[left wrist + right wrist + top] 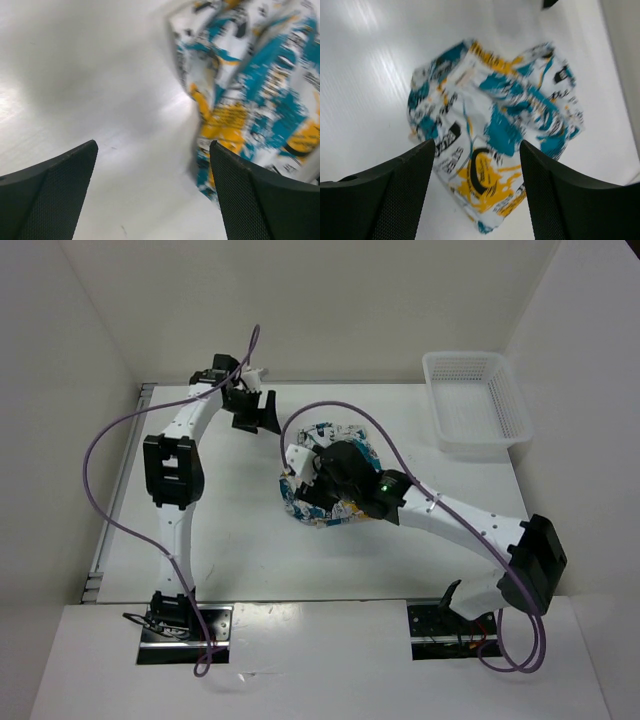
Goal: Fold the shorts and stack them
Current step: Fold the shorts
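– Checking containers: mesh basket (478, 445) sits at far right corner of table (250, 540), well apart from shorts (495, 135).
– Shorts bunched mid-table under right gripper (477, 145), fingers spread, pinching nothing. Also spread: left gripper (152, 150), near them. Lettering too blurred to read.

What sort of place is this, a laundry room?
More likely a lab test bench: a white table boxed in by plain walls, a left arm and right arm bolted at its near edge, patterned shorts and a mesh basket on it.
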You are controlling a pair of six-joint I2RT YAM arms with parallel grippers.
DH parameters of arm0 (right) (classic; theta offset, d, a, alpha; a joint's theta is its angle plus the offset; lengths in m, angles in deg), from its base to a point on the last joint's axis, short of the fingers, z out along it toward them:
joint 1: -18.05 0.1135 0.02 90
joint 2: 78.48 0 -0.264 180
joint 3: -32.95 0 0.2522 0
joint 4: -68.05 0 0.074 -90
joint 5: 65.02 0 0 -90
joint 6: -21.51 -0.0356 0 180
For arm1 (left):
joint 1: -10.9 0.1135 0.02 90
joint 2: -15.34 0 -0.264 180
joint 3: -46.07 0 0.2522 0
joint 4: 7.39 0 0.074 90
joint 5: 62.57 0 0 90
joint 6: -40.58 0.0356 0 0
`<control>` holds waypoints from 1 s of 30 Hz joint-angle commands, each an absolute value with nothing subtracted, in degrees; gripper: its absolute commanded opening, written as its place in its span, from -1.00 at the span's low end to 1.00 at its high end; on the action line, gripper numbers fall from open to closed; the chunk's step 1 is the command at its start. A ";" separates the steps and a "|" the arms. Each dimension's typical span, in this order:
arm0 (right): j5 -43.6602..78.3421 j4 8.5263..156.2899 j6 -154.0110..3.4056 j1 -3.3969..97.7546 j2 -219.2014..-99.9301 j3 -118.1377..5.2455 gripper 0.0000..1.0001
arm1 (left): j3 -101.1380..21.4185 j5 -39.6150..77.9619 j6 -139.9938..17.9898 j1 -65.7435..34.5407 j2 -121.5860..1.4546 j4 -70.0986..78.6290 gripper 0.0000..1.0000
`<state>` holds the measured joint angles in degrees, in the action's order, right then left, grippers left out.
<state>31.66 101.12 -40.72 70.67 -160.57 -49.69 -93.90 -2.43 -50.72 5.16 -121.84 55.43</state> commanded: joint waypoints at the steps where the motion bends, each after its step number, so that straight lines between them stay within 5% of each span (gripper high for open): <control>1: 32.45 101.24 -36.24 69.83 -159.26 -41.14 0.47 | -91.19 -9.13 -49.42 2.37 -117.37 60.77 0.98; 6: 30.62 101.76 -35.01 65.25 -158.73 -36.72 0.44 | -78.81 -12.81 -49.42 0.18 -116.14 61.30 0.98; 16: 28.15 98.51 -32.55 64.72 -159.26 -31.52 0.39 | -76.24 -14.50 -49.42 -3.60 -119.04 60.41 0.89; 18: 28.15 98.51 -32.54 64.72 -159.26 -30.12 0.39 | -76.24 -13.00 -49.42 -4.13 -120.53 60.42 0.68; 19: 28.15 97.99 -32.54 64.72 -159.26 -29.34 0.37 | -76.84 -12.47 -49.42 -4.13 -121.06 61.20 0.27; 20: 28.15 97.03 -32.02 64.72 -159.26 -28.54 0.37 | -76.85 -12.47 -49.42 -4.13 -121.59 62.08 0.10; 25: 27.53 92.90 -30.79 64.72 -160.31 -25.91 0.21 | -80.79 -13.70 -49.42 -4.13 -122.38 63.15 -0.32; 29: 28.06 91.05 -28.42 64.19 -160.31 -23.36 0.01 | -84.48 -15.10 -49.42 -4.13 -121.16 64.29 -1.00; 30: 28.06 90.52 -28.41 64.19 -160.31 -22.83 -0.02 | -85.28 -15.89 -49.42 -4.13 -121.15 64.29 -1.00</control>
